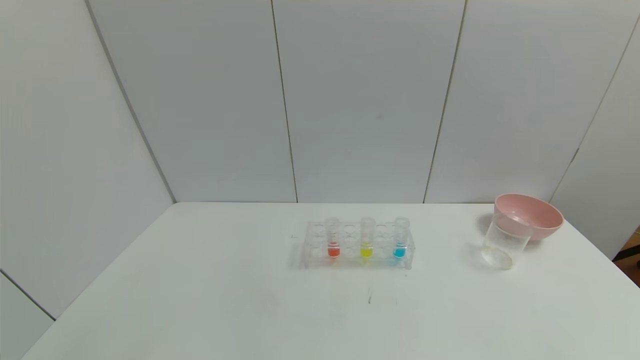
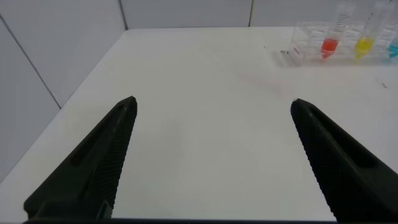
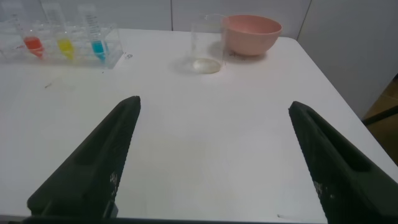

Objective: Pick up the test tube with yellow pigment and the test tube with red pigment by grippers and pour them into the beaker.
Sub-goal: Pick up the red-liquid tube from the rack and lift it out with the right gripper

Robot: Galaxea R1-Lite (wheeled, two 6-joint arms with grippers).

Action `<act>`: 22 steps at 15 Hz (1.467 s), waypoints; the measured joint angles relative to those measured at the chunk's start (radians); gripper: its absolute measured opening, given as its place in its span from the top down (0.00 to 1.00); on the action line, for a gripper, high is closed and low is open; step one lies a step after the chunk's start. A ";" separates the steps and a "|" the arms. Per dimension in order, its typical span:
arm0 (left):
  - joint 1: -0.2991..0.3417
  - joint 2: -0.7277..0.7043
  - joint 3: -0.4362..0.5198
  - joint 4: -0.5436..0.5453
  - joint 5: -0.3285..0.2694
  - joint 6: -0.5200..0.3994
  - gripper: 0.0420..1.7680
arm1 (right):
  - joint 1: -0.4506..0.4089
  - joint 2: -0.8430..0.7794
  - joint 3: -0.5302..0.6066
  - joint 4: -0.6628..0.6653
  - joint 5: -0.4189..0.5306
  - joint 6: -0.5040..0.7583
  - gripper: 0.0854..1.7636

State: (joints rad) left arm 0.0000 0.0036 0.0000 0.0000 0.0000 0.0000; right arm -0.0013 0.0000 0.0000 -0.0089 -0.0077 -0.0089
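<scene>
The red tube [image 1: 333, 239] and yellow tube [image 1: 366, 239] stand upright in the rack [image 1: 320, 256] mid-surface, red toward the robot's left, yellow at centre, a blue tube [image 1: 400, 239] beyond. The beaker [image 1: 502, 243] stands well to the right, touching a pink bowl [image 1: 537, 217]. Both grippers hang well above bare surface [image 1: 200, 300], empty: left gripper [image 2: 214, 109] spread, likely nearer the red tube; right gripper [image 3: 214, 109] spread, with tubes and beaker both ahead.
</scene>
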 joint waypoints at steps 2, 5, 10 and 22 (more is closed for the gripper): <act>0.000 0.000 0.000 0.000 0.000 0.000 0.00 | 0.000 0.000 0.000 0.000 0.000 0.000 0.03; 0.000 0.000 0.000 0.000 0.000 0.000 0.00 | -0.001 0.000 0.000 0.000 0.001 -0.001 0.03; 0.000 0.000 0.000 0.000 0.000 0.000 0.00 | 0.000 0.000 0.000 0.000 0.004 -0.003 0.03; 0.000 0.000 0.000 0.000 0.000 0.000 0.00 | 0.002 0.089 -0.311 0.220 0.163 -0.012 0.03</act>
State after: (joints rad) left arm 0.0000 0.0036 0.0000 0.0004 -0.0004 -0.0004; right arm 0.0009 0.0889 -0.3106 0.2115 0.1555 -0.0209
